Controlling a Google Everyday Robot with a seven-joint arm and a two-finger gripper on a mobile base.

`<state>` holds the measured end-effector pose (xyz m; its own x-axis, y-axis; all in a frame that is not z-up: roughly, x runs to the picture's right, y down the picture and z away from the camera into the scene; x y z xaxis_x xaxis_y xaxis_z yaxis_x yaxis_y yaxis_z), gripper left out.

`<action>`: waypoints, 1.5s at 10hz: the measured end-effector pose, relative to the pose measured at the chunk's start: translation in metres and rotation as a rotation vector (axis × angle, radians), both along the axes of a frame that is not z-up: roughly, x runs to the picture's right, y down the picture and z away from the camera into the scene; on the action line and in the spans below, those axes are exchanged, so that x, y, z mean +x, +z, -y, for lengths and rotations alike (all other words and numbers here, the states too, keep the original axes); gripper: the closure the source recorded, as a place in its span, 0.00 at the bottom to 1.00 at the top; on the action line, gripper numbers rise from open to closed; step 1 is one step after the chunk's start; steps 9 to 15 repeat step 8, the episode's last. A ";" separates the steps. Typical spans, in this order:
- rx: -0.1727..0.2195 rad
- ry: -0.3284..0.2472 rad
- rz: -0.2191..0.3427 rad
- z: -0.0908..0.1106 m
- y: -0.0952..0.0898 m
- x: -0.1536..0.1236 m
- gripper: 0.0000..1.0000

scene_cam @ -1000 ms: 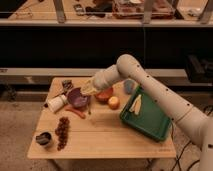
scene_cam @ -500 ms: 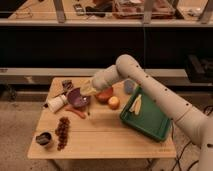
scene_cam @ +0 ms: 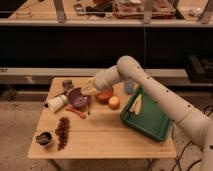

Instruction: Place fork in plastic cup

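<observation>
Fork of thin silver metal (scene_cam: 88,107) seemed to be the faint sliver hanging just under the gripper (scene_cam: 90,90), by the right rim of the round purple bowl (scene_cam: 76,97), left of the frame's centre; it was too slight to be sure. Whether the gripper was clenched on it or released, I could not tell.

By my judgement the step in hand was lifting or carrying the fork. The next move would call for swinging it right, past the red-orange bowl, to the pale blue plastic cup (scene_cam: 129,87) standing half hidden behind the white arm (scene_cam: 150,90), then lowering it upright into the mouth.

Counted on the wooden table (scene_cam: 105,142): one fork, one blue cup, one purple bowl, one orange-red stick (scene_cam: 76,112), one red-orange bowl, one round orange fruit (scene_cam: 114,103), one green tray (scene_cam: 152,122) holding one yellowish piece (scene_cam: 135,104), one bunch of dark grapes (scene_cam: 62,132), one small dark cup (scene_cam: 44,139), and one white roll (scene_cam: 56,103).
</observation>
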<state>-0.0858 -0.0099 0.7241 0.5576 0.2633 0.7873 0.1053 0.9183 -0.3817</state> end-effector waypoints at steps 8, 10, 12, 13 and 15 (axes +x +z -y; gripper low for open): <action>0.330 0.272 -0.219 0.097 0.035 0.155 1.00; 0.330 0.272 -0.219 0.097 0.035 0.155 1.00; 0.330 0.272 -0.219 0.097 0.035 0.155 1.00; 0.330 0.272 -0.219 0.097 0.035 0.155 1.00; 0.330 0.272 -0.219 0.097 0.035 0.155 1.00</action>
